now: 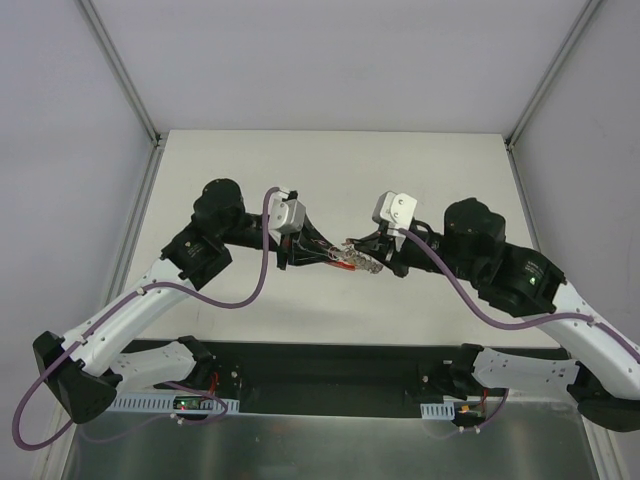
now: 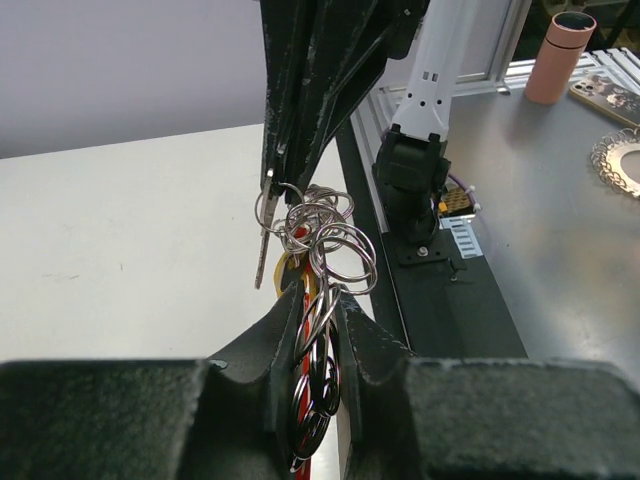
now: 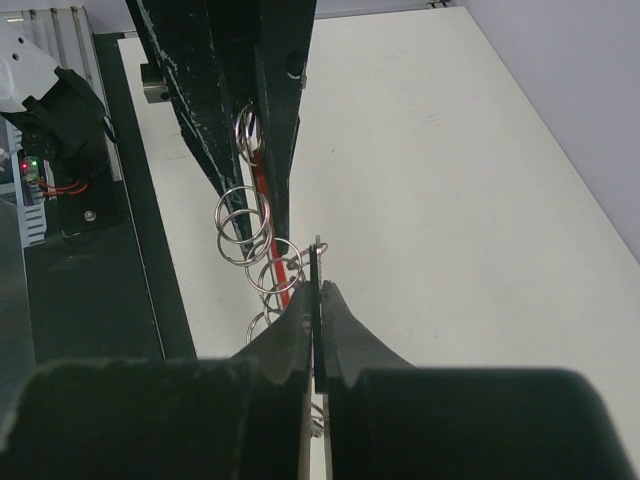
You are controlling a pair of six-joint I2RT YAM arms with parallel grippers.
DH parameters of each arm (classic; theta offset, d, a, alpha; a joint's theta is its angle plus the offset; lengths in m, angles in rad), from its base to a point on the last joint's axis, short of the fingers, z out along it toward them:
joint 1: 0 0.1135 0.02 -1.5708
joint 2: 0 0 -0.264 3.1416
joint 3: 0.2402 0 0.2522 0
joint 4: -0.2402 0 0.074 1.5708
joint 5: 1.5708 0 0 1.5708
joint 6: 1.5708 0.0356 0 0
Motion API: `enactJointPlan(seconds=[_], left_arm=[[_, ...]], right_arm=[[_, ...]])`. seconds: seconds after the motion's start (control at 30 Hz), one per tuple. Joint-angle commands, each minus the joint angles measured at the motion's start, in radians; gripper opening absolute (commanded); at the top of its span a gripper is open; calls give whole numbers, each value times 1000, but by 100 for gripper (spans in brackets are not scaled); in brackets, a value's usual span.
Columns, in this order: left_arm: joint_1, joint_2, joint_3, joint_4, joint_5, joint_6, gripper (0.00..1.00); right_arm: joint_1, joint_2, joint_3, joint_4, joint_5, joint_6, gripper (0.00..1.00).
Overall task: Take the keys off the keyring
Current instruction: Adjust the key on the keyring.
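Above the middle of the white table (image 1: pixel 330 170), both grippers meet over a small bunch of metal. The keyring (image 2: pixel 335 250) is a tangle of several linked silvery rings with a red plastic piece (image 3: pixel 262 190). My left gripper (image 2: pixel 320 340) is shut on the lower rings and the red piece. My right gripper (image 3: pixel 316 310) is shut on a thin flat key (image 2: pixel 263 250), seen edge-on. That key hangs at the bunch's left side in the left wrist view. In the top view the bunch (image 1: pixel 345 258) spans the short gap between the left gripper (image 1: pixel 305 252) and the right gripper (image 1: pixel 374 262). Other keys are hidden among the rings.
A black strip (image 1: pixel 320 375) runs along the table's near edge by the arm bases. On the metal surface beyond it stand a pink tumbler (image 2: pixel 560 55), a phone (image 2: pixel 605 95) and a gold filigree disc (image 2: pixel 620 160). Frame posts (image 1: pixel 120 70) rise at the table's back corners.
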Motion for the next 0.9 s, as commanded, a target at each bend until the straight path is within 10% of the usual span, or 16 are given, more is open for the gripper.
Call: enactJointPlan(seconds=[0.0, 0.47, 0.63, 0.87], left_arm=[[13, -21, -9, 89, -17, -29, 0], [59, -42, -75, 69, 87, 7, 0], [79, -67, -81, 57, -100, 2, 41], [86, -191, -149, 0, -594, 19, 52]], right_arm=[[2, -34, -6, 29, 3, 8, 1], [2, -26, 43, 24, -24, -23, 1], [2, -26, 43, 49, -60, 24, 1], [4, 41, 83, 11, -35, 124, 1]])
